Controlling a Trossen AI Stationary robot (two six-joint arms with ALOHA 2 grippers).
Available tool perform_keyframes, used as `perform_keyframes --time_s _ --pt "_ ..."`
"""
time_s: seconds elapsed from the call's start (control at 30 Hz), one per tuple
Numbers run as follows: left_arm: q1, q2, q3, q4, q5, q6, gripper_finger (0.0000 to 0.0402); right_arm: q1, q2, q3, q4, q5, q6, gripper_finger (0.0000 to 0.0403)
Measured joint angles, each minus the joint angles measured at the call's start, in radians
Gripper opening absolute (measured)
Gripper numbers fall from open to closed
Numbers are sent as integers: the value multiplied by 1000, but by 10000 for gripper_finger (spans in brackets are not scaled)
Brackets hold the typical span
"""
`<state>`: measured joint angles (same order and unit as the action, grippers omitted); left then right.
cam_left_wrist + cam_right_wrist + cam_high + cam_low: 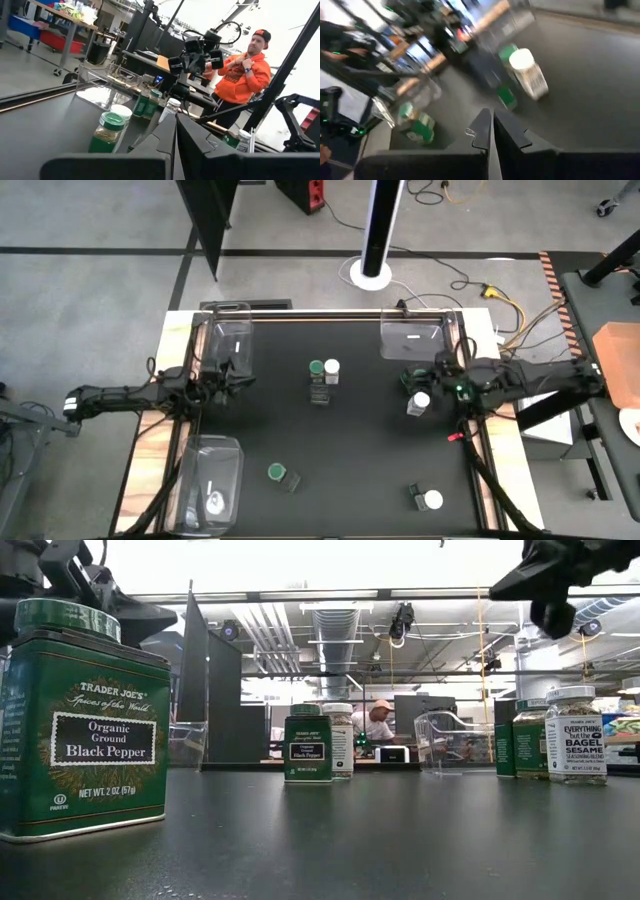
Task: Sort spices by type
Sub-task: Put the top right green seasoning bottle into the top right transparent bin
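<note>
While both grippers (232, 372) (418, 378) sit pinched shut and empty, you must open one over a jar (418, 403).

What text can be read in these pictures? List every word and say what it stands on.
"TRADER JOE'S Spices of the World Organic Ground Black Pepper NET WT. 2 OZ (57g)": near green tin.
"Black Pepper": middle green tin; the rest is too small.
"EVERYTHING but the BAGEL SESAME": white-lidded jar.
All other labels: blurred.
</note>
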<state>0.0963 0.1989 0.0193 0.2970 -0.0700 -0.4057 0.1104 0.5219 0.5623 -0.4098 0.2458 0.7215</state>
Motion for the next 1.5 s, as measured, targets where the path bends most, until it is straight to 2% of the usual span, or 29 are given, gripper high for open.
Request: perform_keyframes --time_s 0.07,0.23,0.37,0.47,0.6,0.73,0.97,1.13,1.5 --pt "0 0 0 0 0 3 0 0 56 79 -121 -11 81 13" --pt "0 0 0 1 0 1 0 1 172 259 -350 -114 264 13" --pt "0 0 0 1 0 -3 0 0 242 389 -512 -130 429 13" --pt "0 2 0 2 0 -2 0 0 285 488 -688 -198 562 13" --pt "0 2 0 2 -1 12 0 0 330 578 -845 -269 629 13" --pt "0 2 0 3 -1 12 0 0 347 614 -821 -272 629 13" --pt "0 2 0 3 -1 12 0 0 370 623 -640 -263 612 13" --pt "0 2 0 3 -2 12 0 -3 391 622 -533 -245 461 13" --pt "-1 2 -1 5 0 1 0 -37 462 623 -502 -223 256 13"
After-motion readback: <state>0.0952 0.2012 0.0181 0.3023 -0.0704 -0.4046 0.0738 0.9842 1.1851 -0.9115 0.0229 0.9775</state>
